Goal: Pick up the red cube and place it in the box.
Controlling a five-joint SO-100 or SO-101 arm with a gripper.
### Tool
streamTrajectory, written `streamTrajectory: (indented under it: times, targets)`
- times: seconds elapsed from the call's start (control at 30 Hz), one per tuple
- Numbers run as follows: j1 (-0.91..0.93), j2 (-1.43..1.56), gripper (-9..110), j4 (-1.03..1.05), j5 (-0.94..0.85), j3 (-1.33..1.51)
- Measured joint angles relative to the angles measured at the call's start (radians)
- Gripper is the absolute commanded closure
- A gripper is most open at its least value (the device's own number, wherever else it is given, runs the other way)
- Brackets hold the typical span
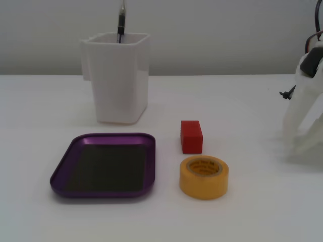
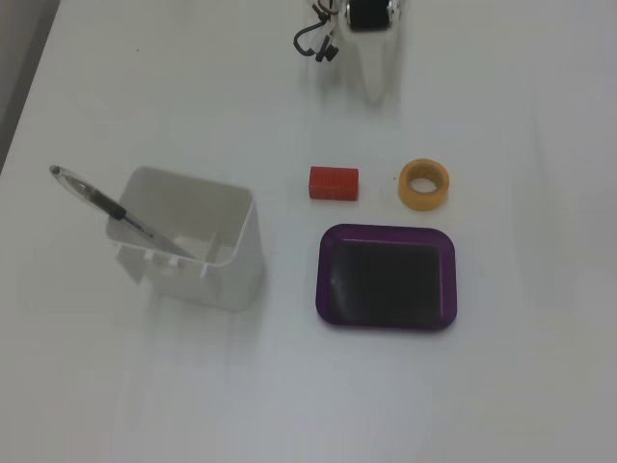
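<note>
The red cube lies on the white table, just right of the purple box's far corner and behind a yellow tape roll. In the other fixed view the cube lies just above the box, whose dark bottom holds nothing. My white gripper hangs at the right edge, blurred, well apart from the cube. It also shows at the top edge of the other fixed view, pointing toward the cube. It holds nothing that I can see; its jaws are too blurred to read.
A tall white plastic container with a pen in it stands behind the box. In the other fixed view the container is left of the box and the tape roll is right of the cube.
</note>
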Motion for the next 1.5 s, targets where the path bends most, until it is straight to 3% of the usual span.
streamTrajectory:
  times: [0.5,0.97,1.33,1.5]
  targets:
    - [0.0,0.0,102,-0.014,-0.008,0.0]
    - [0.018,0.0,102,-0.183,-0.009,-0.117]
    - [0.092,-0.005,102,-0.221,-0.285,-0.241]
    - [0.198,-0.15,93,-0.222,-0.367,-0.35]
